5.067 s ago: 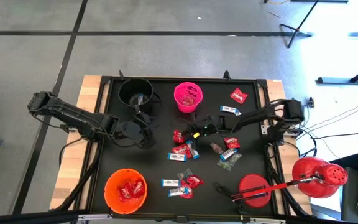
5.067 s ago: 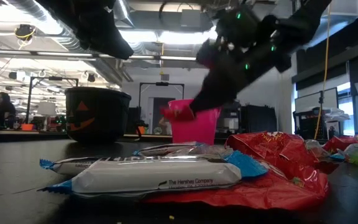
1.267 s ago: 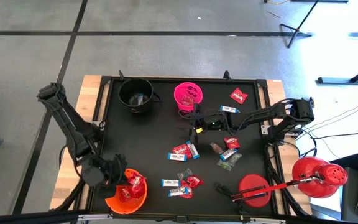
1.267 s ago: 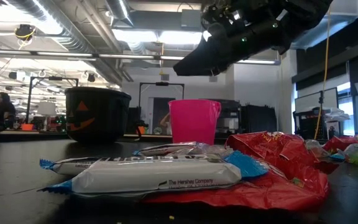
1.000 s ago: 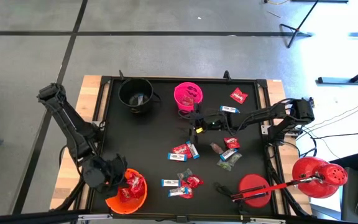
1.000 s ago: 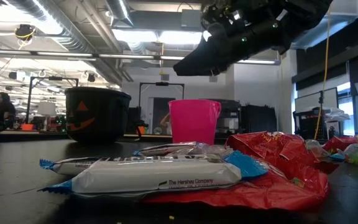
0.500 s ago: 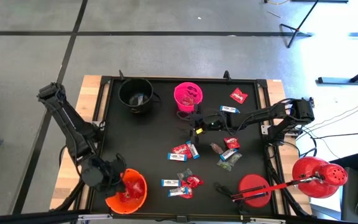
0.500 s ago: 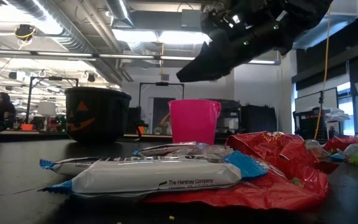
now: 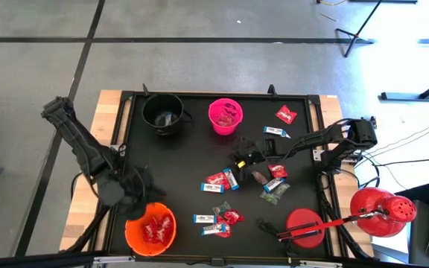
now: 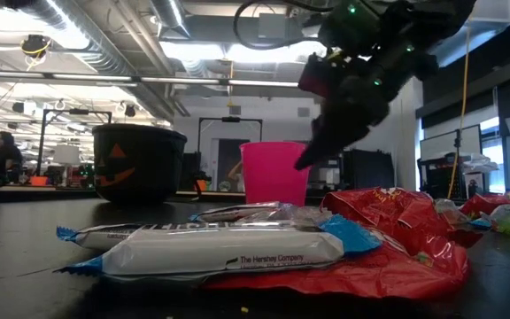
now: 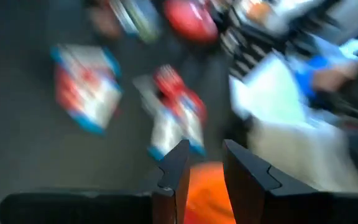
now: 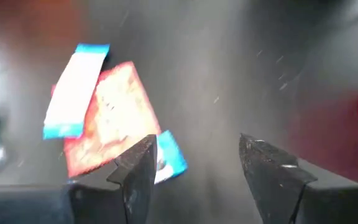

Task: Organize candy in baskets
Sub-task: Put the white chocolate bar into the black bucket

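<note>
Candy (image 9: 220, 179) is scattered over the middle and right of the table (image 9: 185, 160), with more near the front edge: red packets, blue-and-white bars, one dark wrapper. Three buckets are seen: black bucket (image 9: 162, 113) and pink bucket (image 9: 225, 116) along the far edge, orange bucket (image 9: 150, 228) at the front left corner, red packets already inside it.

Right gripper (image 9: 243, 158) is held over the middle of the table, jaws spread wide, nothing between them. In the right wrist view a red packet (image 12: 107, 124) with a blue-and-white bar (image 12: 73, 90) lying on it sits ahead and to the left of the right gripper (image 12: 194, 168). Judged from above, that pair lies just toward the front-left of the gripper, long axis running roughly diagonal across the table. Right arm is clearly the nearer one for it.

Left gripper (image 9: 141, 184) is moving away from the orange bucket, just behind it, jaws parted by a narrow gap, nothing seen held; orange rim (image 11: 207, 193) shows between its fingers (image 11: 173, 177) in the left wrist view.

Likely next: right gripper lowered onto the red packet, jaws set across its short side.
</note>
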